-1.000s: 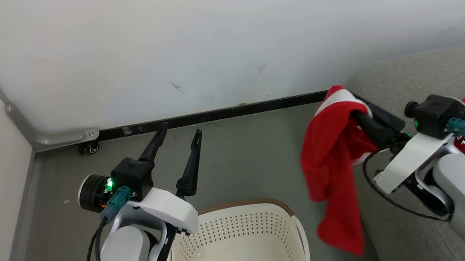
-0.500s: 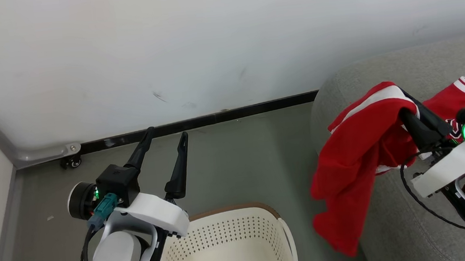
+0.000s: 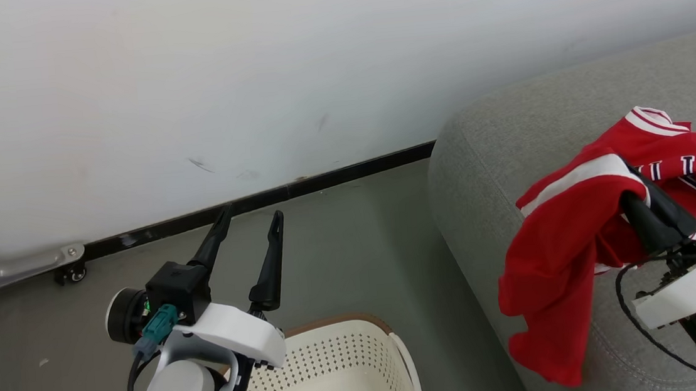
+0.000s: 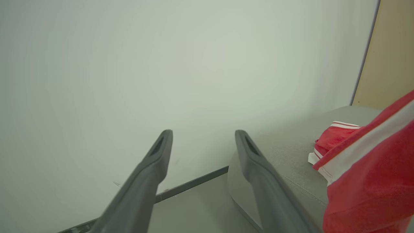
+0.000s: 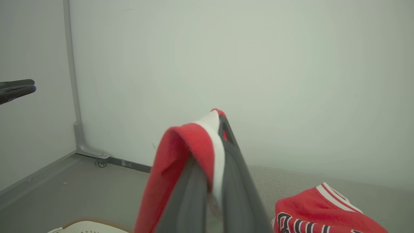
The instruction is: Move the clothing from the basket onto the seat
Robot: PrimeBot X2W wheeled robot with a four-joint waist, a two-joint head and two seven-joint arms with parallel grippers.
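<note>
My right gripper [image 3: 638,195] is shut on a red garment [image 3: 556,265] with white trim, which drapes over the fingers and hangs down the rounded edge of the grey seat [image 3: 507,144]. The right wrist view shows the same cloth [image 5: 181,155] folded over the shut fingertips. Another red garment [image 3: 684,153] with black-and-white lettering lies on the seat just behind it. The cream basket [image 3: 346,321] stands on the floor at the bottom; no clothing shows in the part I can see. My left gripper [image 3: 250,213] is open and holds nothing above the basket's far left rim.
A white wall [image 3: 311,66] with a black skirting strip [image 3: 260,200] runs behind everything. A metal rail with a small caster [image 3: 71,270] sits in the left floor corner. Grey floor [image 3: 353,252] lies between the basket and the seat.
The head view has swung right, bringing more of the seat in. My right gripper has carried the red garment from beside the seat's edge to over the seat. The left gripper stays open.
</note>
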